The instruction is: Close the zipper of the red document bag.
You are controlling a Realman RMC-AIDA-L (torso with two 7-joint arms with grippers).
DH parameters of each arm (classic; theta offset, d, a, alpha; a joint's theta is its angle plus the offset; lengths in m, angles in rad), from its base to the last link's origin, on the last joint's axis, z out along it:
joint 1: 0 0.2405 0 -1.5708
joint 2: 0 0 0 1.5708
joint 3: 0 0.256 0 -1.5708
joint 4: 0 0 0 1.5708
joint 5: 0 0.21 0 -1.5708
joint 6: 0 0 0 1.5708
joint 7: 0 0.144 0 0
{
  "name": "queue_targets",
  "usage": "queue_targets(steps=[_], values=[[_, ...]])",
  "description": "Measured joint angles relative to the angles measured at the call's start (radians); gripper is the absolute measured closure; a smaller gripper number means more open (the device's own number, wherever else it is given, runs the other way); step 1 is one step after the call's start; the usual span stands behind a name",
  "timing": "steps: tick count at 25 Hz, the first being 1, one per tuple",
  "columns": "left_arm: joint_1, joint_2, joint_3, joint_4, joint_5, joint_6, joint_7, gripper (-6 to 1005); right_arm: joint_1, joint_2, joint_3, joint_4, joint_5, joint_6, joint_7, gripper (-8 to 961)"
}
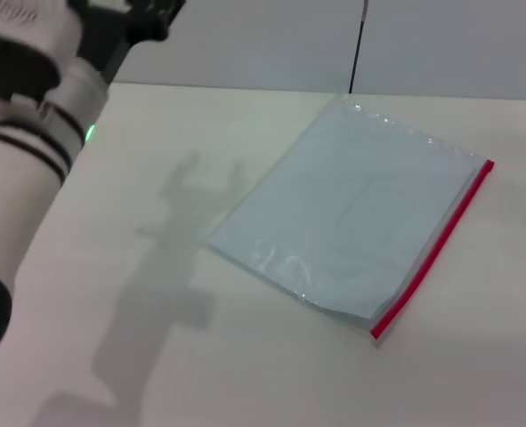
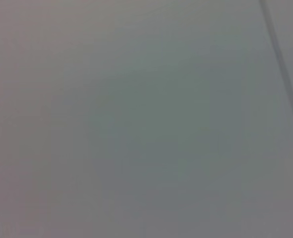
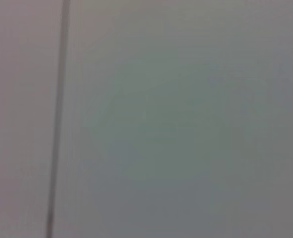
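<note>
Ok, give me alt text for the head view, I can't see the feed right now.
A translucent red document bag lies flat and untouched on a pale table, its red zipper along the edge toward the robot's right. The left arm is raised at the robot's left, well clear of it; the right arm is out of view.

A pale table (image 1: 200, 374) carries the red document bag (image 1: 352, 213).

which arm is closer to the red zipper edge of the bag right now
Left, of what shows. The left arm is raised at the table's left side, well clear of the red document bag and its zipper. The right arm is out of view.
</note>
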Motion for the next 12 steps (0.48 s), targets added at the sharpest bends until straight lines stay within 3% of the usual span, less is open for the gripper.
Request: queue_targets(steps=[6,12], values=[[-0.033,0.003,0.069,0.236,0.005,0.241,-0.149,287,-0.012,-0.004,0.002,0.162,0.192,0.152,-0.144,302],[-0.073,-0.001,0.163,0.455,-0.001,0.476,-0.219,287,-0.031,-0.004,0.002,0.243,0.232,0.203,-0.175,304]])
